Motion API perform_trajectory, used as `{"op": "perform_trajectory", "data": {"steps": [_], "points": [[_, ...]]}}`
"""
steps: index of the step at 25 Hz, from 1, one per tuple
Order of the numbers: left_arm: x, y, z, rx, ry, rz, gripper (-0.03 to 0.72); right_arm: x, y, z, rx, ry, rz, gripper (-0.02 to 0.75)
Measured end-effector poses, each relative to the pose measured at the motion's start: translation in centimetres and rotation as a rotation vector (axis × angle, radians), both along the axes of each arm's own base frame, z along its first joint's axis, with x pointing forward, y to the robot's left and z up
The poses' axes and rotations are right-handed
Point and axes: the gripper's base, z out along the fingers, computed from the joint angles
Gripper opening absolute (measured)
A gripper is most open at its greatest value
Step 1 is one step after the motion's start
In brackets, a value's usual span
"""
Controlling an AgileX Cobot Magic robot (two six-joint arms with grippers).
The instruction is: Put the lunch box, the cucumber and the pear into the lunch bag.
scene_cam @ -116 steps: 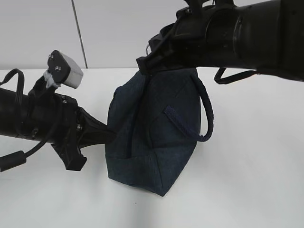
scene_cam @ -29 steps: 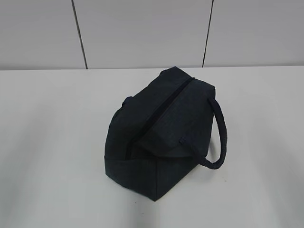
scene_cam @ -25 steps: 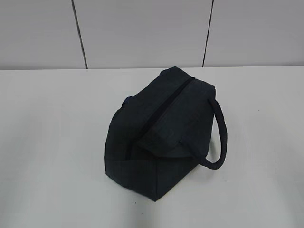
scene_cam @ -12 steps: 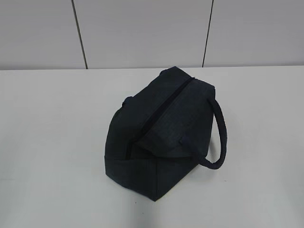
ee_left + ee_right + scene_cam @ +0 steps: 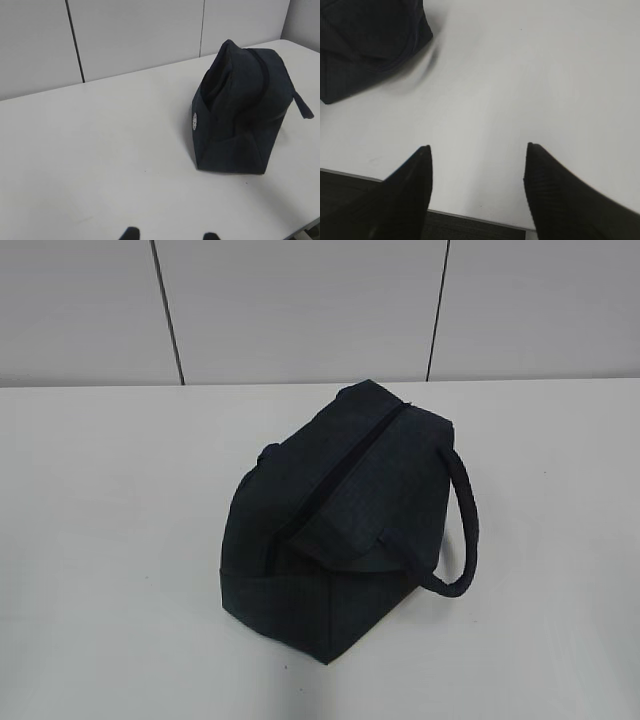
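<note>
The dark navy lunch bag [image 5: 335, 530] stands alone on the white table [image 5: 110, 540], its top zip line closed and its padded handle [image 5: 466, 530] looping out on the right. It also shows in the left wrist view [image 5: 240, 107] and at the top left of the right wrist view [image 5: 365, 40]. The lunch box, the cucumber and the pear are out of view. Neither arm shows in the exterior view. My left gripper [image 5: 170, 236] is open and empty over bare table, well short of the bag. My right gripper [image 5: 477, 150] is open and empty near the table's front edge.
A pale panelled wall [image 5: 300, 310] runs behind the table. The table's front edge [image 5: 470, 216] shows under the right gripper, with dark floor below it. A small round white label [image 5: 194, 121] sits on the bag's end panel.
4.6 s ago both arms were at the bag, the right one at its top and the left at its side. Both have since left the exterior view. The bag has stayed still over the last second.
</note>
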Motion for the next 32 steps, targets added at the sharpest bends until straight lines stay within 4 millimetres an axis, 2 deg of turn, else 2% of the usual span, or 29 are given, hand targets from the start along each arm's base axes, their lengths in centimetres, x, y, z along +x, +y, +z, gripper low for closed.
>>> {"op": "perform_trajectory", "data": {"steps": [12,15,21,32], "points": [[0.00,0.00,0.00,-0.002,0.001,0.004,0.243,0.00,-0.01,0.00,-0.001,0.000,-0.001,0.458],[0.02,-0.13,0.00,-0.003,0.001,0.087,0.243,0.01,0.03,0.01,-0.001,-0.002,-0.032,0.458],[0.14,-0.51,0.00,-0.004,0.001,0.358,0.241,0.00,0.14,0.01,-0.001,-0.002,-0.128,0.458],[0.15,-0.53,0.00,-0.004,0.001,0.375,0.239,0.00,0.14,0.01,-0.001,-0.002,-0.130,0.458]]}}
